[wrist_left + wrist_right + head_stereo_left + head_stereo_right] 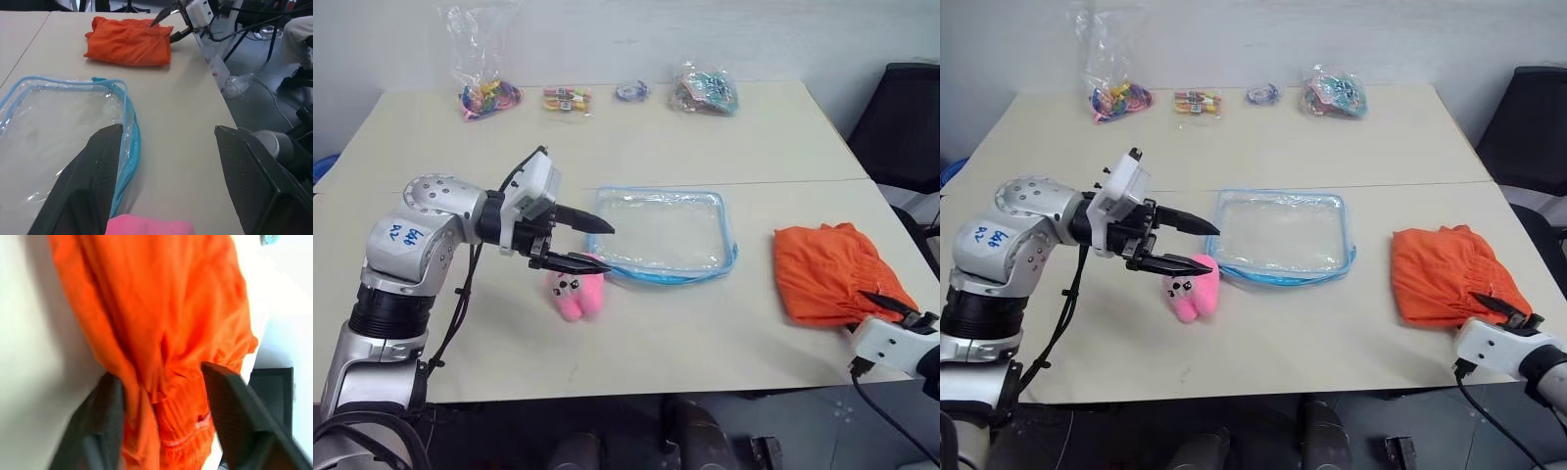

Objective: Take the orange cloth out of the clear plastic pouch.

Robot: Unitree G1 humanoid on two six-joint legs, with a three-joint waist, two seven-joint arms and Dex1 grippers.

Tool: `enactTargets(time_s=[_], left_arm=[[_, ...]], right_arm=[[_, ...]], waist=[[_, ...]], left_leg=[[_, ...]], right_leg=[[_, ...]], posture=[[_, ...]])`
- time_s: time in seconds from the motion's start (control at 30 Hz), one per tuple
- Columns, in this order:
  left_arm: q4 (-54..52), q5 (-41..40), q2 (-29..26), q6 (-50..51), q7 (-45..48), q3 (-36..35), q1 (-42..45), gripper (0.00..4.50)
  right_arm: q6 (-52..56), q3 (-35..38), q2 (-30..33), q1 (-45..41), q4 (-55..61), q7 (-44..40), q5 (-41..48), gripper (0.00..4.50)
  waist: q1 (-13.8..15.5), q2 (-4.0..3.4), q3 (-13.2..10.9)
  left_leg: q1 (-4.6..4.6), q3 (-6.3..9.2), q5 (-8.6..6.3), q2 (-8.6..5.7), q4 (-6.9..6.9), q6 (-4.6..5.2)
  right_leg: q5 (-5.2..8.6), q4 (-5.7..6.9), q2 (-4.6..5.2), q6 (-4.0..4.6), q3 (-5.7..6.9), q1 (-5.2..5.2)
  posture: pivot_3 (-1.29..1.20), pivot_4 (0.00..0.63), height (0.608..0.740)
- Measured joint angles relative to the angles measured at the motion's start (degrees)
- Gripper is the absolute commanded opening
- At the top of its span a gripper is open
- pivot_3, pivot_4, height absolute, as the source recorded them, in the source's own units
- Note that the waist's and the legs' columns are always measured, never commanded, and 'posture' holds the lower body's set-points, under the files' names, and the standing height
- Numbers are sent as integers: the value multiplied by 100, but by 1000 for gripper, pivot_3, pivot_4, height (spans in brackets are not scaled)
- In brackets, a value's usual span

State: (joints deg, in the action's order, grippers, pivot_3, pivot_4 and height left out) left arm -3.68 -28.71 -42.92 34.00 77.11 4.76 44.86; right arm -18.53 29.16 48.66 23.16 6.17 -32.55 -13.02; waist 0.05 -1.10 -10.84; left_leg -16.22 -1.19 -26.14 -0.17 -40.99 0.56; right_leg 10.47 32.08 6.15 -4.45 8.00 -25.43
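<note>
Nearest, at the counter's front right edge, the right pincer is seen with its fingers spread, the cloth's gathered edge lying between them but nothing gripped. The cloth is lying rumpled on the counter, fully outside the pouch and well apart from it, so the task is judged done or all but done. A risk is seen here: if the right pincer is drawn back low, a fingertip could catch the gathered edge and the cloth could be dragged off the near edge. Further in, a pink toy is found just beside the pouch's near left corner. Above it the left pincer is held open and empty, pointing at the pouch, which lies flat and empty mid-counter. A careless sweep there could knock the toy or push the pouch. At the far edge, small bags of coloured items are lined up.
</note>
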Motion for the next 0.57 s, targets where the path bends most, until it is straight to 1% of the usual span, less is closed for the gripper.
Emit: enactTargets(time_s=[0.07, 0.1, 0.13, 0.2, 0.3, 0.37, 0.43, 0.5, 0.57], left_arm=[[161, 31, -14, -186, 98, 2, 15, 3165], [278, 66, -15, -310, 171, 15, 41, 3165], [435, 103, -28, -464, 264, 22, 95, 3165], [719, 181, -102, -683, 404, 5, 189, 3165], [1364, 334, -231, -1076, 653, -16, 400, 3165], [1810, 450, -296, -1305, 763, -30, 566, 3165], [2266, 592, -291, -1567, 866, -10, 764, 3165], [2704, 744, -294, -1770, 882, -13, 918, 3165], [2971, 875, -268, -1920, 885, 10, 1005, 3165]], right_arm=[[679, 337, -184, 314, 639, -278, 554, 4119], [1277, 614, -353, 542, 1082, -471, 1054, 4487], [2023, 984, -532, 860, 1563, -695, 1677, 4487], [3131, 1652, -716, 1441, 2182, -1062, 2692, 4487], [4397, 2808, -1113, 2295, 2713, -1534, 4339, 4487], [4922, 3543, -1369, 2714, 2724, -1724, 5233, 4487], [5214, 4135, -1664, 3148, 2620, -1919, 5897, 4487], [5272, 4480, -1902, 3469, 2452, -2042, 6208, 4487], [5266, 4570, -2064, 3618, 2452, -2082, 6385, 4487]], waist=[[13, 0, 0], [41, -1, 0], [82, -2, 0], [128, -1, 0], [170, -2, 0], [158, 0, 0], [157, 0, 0], [144, 0, 0], [131, 1, 0]], left_leg=[[-1, 2, -1, 4, -1, -2], [-2, 2, -1, 4, -2, -2], [-2, 2, -1, 4, -3, -2], [-2, -1, -2, 5, -4, -1], [-2, 1, -7, 4, -1, 6], [0, -1, -14, 5, 0, 15], [2, -5, -24, 6, 0, 27], [6, -5, -32, 8, 2, 38], [13, 5, -45, 10, 1, 51]], right_leg=[[0, -1, -5, 0, 2, 0], [0, 0, -5, 0, 2, 0], [0, 0, -7, 0, 3, -1], [-1, -3, -13, 0, 1, 0], [-1, -4, -15, 0, 3, 0], [-1, -6, -16, 1, 1, 0], [0, -7, -16, 0, -3, -1], [-1, -9, -20, 0, -6, -2], [-3, -9, -23, -6, -20, -6]], posture=[[0, 150, 740], [0, 150, 740], [0, 150, 740], [0, 150, 740], [0, 150, 740], [0, 150, 740], [0, 150, 740], [0, 150, 740], [0, 150, 740]])
